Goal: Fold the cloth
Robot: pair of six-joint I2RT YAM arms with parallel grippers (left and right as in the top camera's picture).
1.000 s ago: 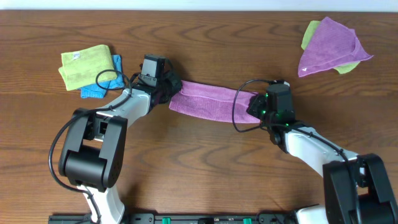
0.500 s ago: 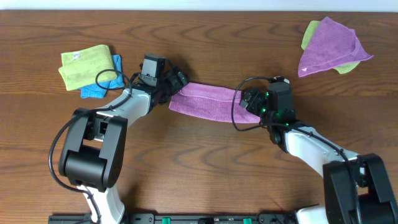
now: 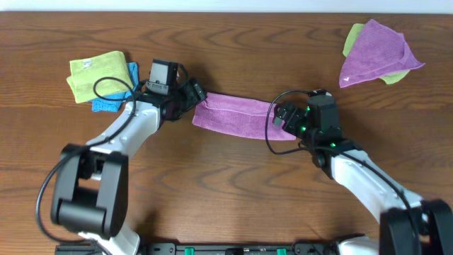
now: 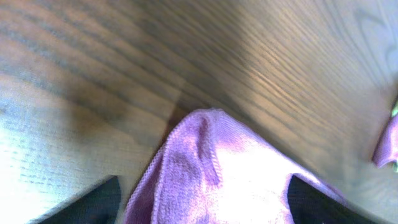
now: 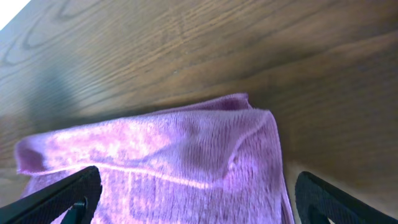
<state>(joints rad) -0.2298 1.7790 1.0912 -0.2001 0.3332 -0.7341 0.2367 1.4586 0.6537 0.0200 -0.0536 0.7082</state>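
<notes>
Cloth [image 3: 237, 115], narrow pinkish-purple folded strip between left end effector [image 3: 197, 93] and right end effector [image 3: 278, 115], both spread wide, empty.

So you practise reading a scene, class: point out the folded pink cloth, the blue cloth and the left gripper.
pink cloth [image 3: 237, 115], overhead view, middle of the folded strip.
blue cloth [image 3: 105, 105], overhead view, its exposed lower corner.
left gripper [image 3: 198, 93], overhead view, between its fingertips.
</notes>
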